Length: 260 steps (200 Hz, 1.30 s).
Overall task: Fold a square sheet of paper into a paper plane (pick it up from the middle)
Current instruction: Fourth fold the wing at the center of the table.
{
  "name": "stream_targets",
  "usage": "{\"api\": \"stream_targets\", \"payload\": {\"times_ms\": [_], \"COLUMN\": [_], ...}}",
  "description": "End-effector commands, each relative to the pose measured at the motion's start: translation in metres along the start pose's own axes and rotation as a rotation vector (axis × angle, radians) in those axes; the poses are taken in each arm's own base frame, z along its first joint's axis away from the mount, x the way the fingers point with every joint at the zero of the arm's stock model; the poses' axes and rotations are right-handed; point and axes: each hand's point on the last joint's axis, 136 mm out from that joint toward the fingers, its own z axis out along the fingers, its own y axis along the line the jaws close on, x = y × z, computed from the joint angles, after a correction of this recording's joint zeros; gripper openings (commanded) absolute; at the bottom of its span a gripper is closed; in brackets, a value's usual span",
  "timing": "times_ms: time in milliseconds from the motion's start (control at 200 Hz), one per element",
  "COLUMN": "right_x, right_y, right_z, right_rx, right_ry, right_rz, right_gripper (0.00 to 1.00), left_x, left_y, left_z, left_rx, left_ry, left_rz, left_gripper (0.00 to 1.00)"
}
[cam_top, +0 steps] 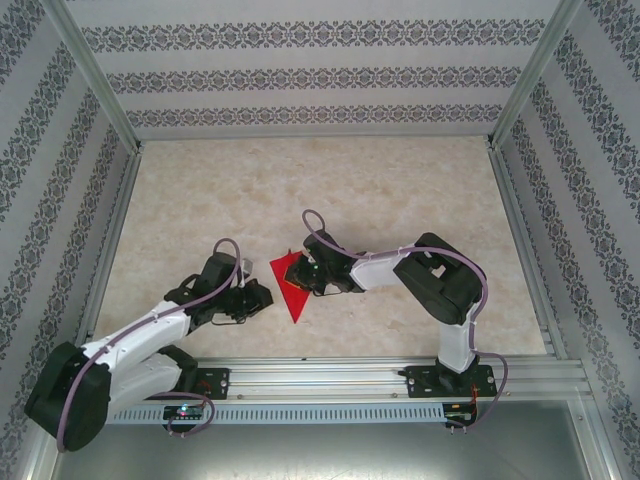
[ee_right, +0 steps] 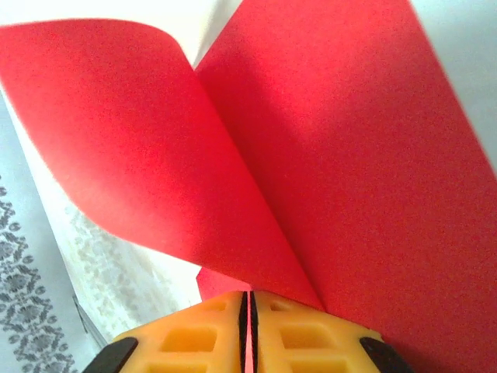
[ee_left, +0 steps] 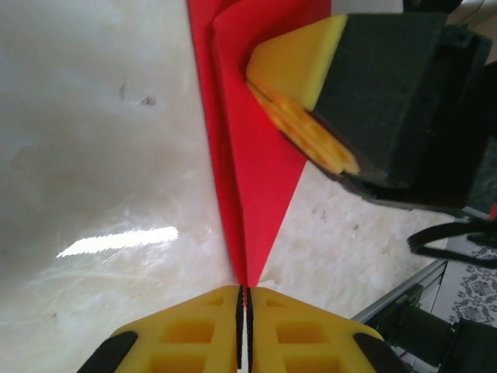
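Noted left gripper [ee_left: 245,289] nearly closed, paper [ee_left: 252,179] point at fingertips; pinch unclear. Found right gripper [ee_right: 249,297] clamped on paper. From right wrist: paper curling left of fingers. From top: triangle between grippers.

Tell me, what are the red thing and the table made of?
The red sheet looks like thin matte paper: it curls and holds a crease. The table looks like glossy marbled stone or laminate: a light streak reflects off it.
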Motion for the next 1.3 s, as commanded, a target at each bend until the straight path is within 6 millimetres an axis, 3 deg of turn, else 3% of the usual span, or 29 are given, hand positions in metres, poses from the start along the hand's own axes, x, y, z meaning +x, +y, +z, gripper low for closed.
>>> {"api": "stream_targets", "payload": {"times_ms": [0,235,380,759,969,1084,1199,1294], "right_x": [-0.001,0.002,0.0,0.005,0.004,0.003,-0.003,-0.012], "right_y": [-0.093,-0.084,-0.088,-0.086,-0.084,-0.08,-0.068,-0.046], "right_z": [0.004,0.018,0.006,0.013,0.012,0.01,0.005,0.002], "right_rx": [0.288,0.174,0.237,0.241,0.238,0.234,0.23,0.205], "right_ry": [-0.114,-0.27,-0.311,-0.257,-0.243,-0.233,-0.222,-0.19], "right_rz": [0.21,0.41,0.396,0.366,0.346,0.316,0.249,0.148], "right_gripper": [0.14,0.13,0.14,0.14,0.14,0.14,0.15,0.17], "left_x": [-0.018,-0.019,-0.015,-0.025,-0.027,-0.018,-0.001,0.013], "left_y": [-0.019,-0.036,-0.024,-0.016,0.006,0.026,0.054,0.079], "left_z": [-0.003,0.007,0.014,0.036,0.047,0.051,0.046,0.039], "left_rx": [0.019,0.082,0.039,0.018,-0.058,-0.13,-0.206,-0.265], "left_ry": [-0.034,0.023,0.048,0.049,0.038,0.064,0.083,0.081], "left_rz": [0.023,0.014,-0.005,-0.03,-0.061,-0.091,-0.133,-0.156], "left_gripper": [0.13,0.14,0.14,0.14,0.14,0.12,0.11,0.1]}}
